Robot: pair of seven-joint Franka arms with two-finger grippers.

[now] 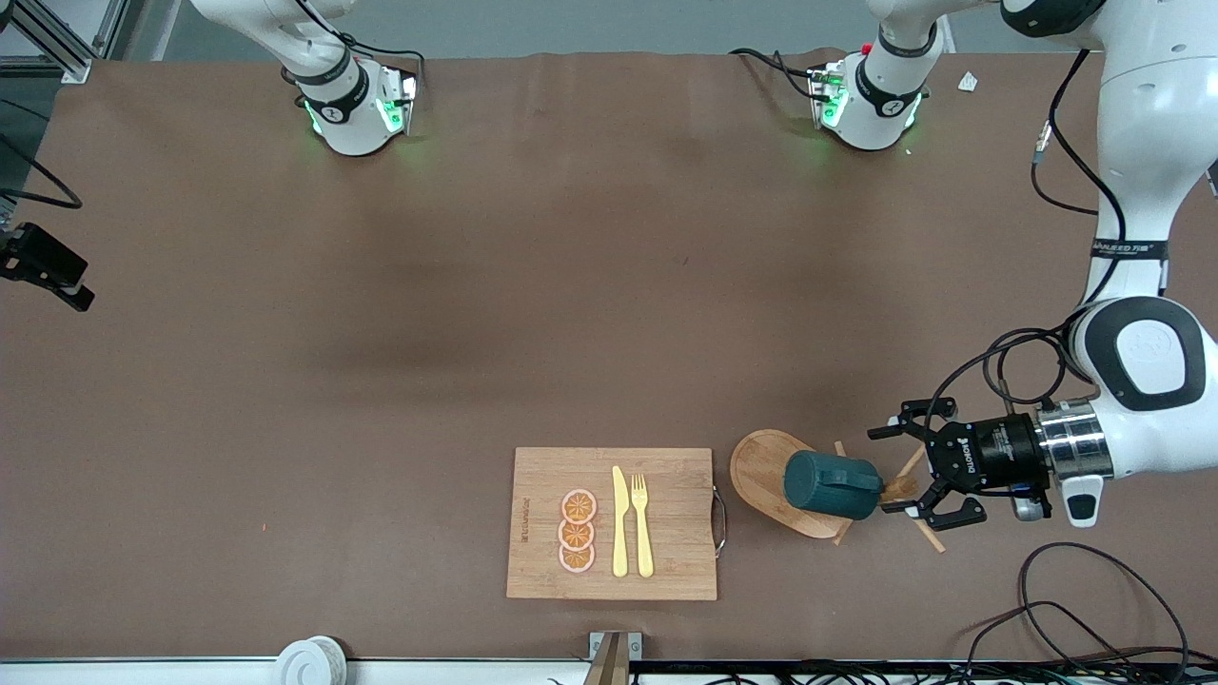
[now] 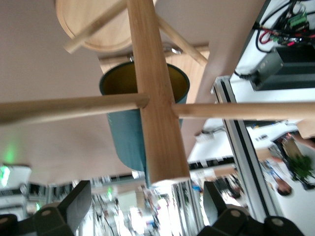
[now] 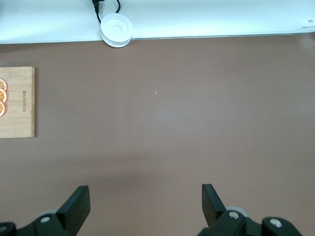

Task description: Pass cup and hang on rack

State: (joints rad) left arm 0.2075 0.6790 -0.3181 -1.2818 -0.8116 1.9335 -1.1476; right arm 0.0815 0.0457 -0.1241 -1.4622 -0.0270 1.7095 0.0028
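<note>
The dark teal cup [image 1: 833, 485] with its yellow inside hangs on the light wooden rack [image 1: 761, 471], beside the post and over the oval base. The rack's post and pegs point toward the left arm's end of the table, and the rack looks tilted that way. My left gripper [image 1: 880, 473] is open, level with the post's top end, one finger on each side and not touching. The left wrist view looks along the post [image 2: 152, 98] to the cup [image 2: 125, 137], with the left gripper [image 2: 146, 196] empty. My right gripper [image 3: 145, 194] is open and empty over bare table; it is at the left edge of the front view.
A rectangular wooden cutting board [image 1: 666, 571] lies beside the rack toward the right arm's end. It carries a yellow knife [image 1: 619, 523], a fork [image 1: 641, 523] and orange slices [image 1: 578, 531]. A white roll [image 1: 309, 661] sits at the near table edge. Cables [image 1: 1075, 609] lie near the left arm.
</note>
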